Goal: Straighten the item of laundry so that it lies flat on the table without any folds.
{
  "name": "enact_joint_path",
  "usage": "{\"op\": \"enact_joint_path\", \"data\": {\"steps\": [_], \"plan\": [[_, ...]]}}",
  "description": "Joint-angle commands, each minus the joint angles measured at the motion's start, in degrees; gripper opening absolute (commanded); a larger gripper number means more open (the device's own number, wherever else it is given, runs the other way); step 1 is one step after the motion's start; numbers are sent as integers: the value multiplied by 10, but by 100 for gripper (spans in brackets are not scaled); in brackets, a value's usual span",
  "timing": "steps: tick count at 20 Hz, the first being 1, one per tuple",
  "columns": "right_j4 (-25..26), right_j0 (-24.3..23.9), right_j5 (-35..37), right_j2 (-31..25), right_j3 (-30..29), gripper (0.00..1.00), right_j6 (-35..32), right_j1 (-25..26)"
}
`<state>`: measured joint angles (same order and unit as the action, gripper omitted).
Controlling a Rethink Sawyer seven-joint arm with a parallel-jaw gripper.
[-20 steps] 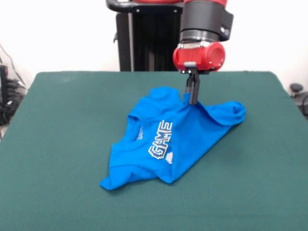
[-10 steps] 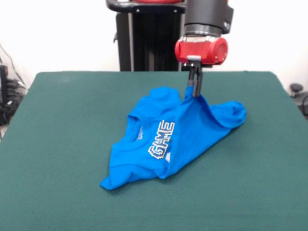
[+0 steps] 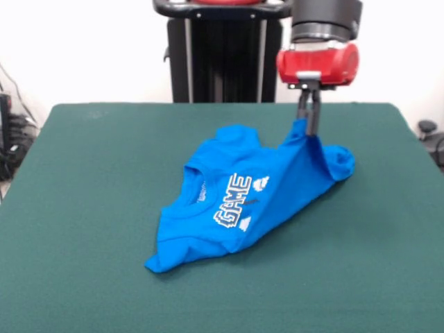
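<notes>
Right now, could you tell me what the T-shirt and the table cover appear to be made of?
The blue T-shirt looks like soft matte knit fabric, likely cotton: it drapes and creases where it is lifted. The table cover seems a dark green felt-like cloth, flat and without shine.

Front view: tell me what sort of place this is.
Probably a robot test lab: a red and black arm's gripper pinches a blue T-shirt on a green felt table, with loose cables beside it.

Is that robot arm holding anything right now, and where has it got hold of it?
Yes: its hand pinches the blue T-shirt at a peak of cloth on its far side, lifted off the table.
</notes>
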<state>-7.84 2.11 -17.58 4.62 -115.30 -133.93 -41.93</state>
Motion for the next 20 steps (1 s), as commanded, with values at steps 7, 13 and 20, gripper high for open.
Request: {"op": "enact_joint_path", "data": {"steps": [7, 13, 20], "plan": [[29, -23, -24, -72, 148, 0, -41, 109], [74, -58, -53, -116, 188, 0, -59, 159], [82, -67, -48, -151, 190, 0, -87, 172]]}}
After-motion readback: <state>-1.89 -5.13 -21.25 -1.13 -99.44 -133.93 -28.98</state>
